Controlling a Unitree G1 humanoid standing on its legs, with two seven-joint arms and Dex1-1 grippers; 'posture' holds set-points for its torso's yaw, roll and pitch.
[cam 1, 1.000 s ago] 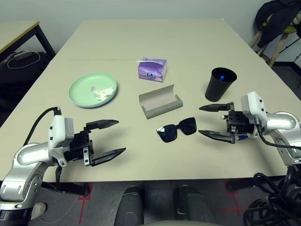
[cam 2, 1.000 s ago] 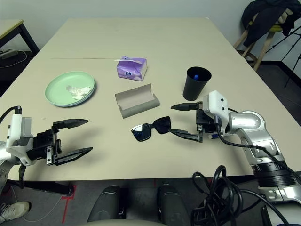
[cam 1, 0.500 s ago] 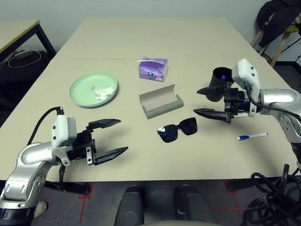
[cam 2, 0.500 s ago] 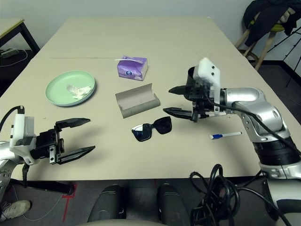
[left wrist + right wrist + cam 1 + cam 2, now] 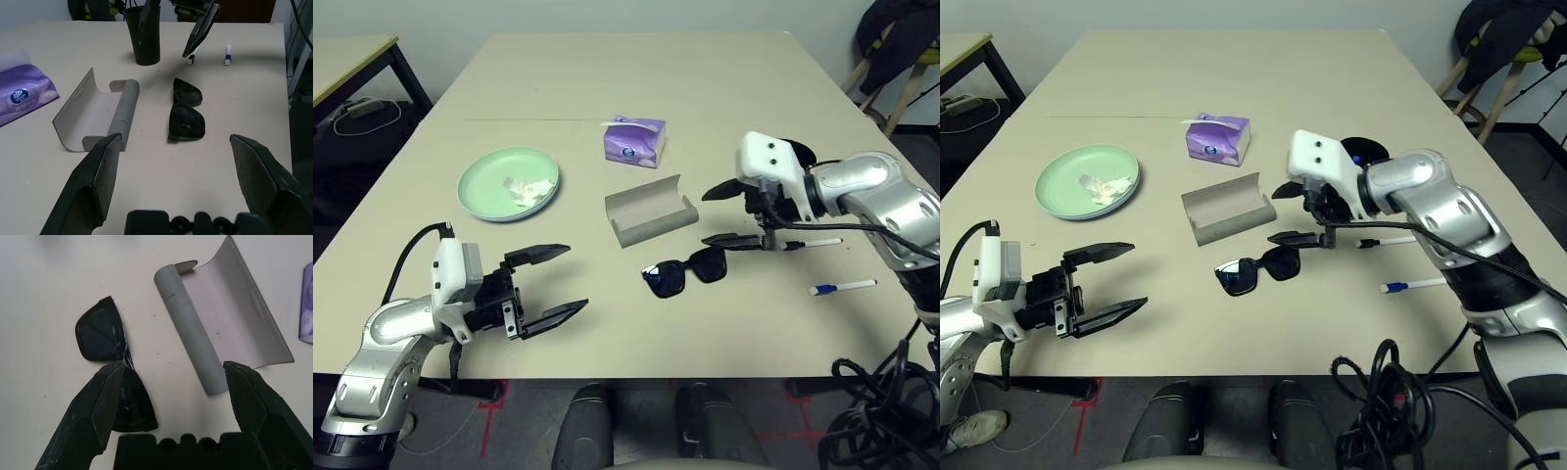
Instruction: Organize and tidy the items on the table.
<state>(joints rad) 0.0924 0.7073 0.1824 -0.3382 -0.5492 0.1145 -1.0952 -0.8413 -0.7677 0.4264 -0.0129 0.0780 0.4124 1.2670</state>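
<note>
Now the right end effector (image 5: 736, 215) hangs wide open w/ nothing in it, just above the black sunglasses (image 5: 683, 271) & near the open grey glasses case (image 5: 649, 211). Left end effector (image 5: 558, 286) is wide open too, holding nothing, low by the front edge of the surface (image 5: 607, 88). Mint green plate (image 5: 509, 183) w/ crumpled white tissue (image 5: 527, 189) sits on the left. Purple tissue box (image 5: 632, 142) is behind the case. Two white pens (image 5: 842, 287) lie on the right.

silver forearms, white wrist housings, black fingers (image 5: 543, 254), black cables
</note>
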